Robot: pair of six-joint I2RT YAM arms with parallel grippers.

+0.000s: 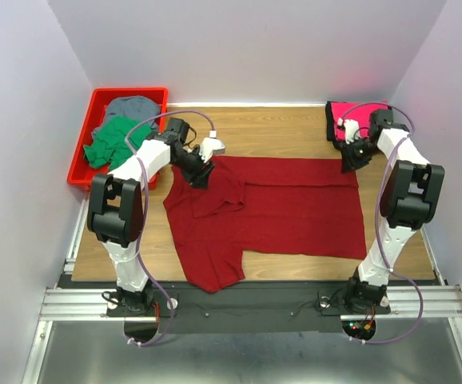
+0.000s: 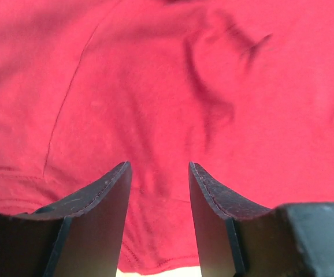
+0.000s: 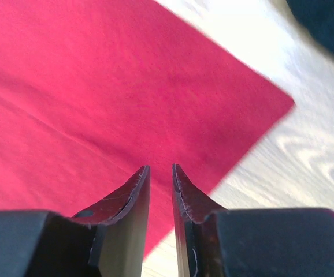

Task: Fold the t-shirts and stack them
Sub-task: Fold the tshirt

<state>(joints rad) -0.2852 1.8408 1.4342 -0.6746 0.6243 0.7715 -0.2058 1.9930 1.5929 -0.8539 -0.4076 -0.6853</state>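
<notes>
From above, the dark red t-shirt lies spread across the middle of the worktop, its left part rumpled and doubled over. My left jaws hover over that rumpled part and my right jaws over the upper right corner. A bright pink t-shirt sits folded at upper right. The green t-shirt and grey t-shirt lie heaped in the red tray at upper left.

In my left wrist view the left jaws stand apart with nothing between them. Creased red cloth fills the frame, with its hem at the bottom edge.

In my right wrist view the right jaws are slightly apart, clamped on nothing, above the shirt's flat corner.

This cloth is light, limp and easily dragged. I judge that pinching hem and corner together, both layers, would hold the fold straight.
</notes>
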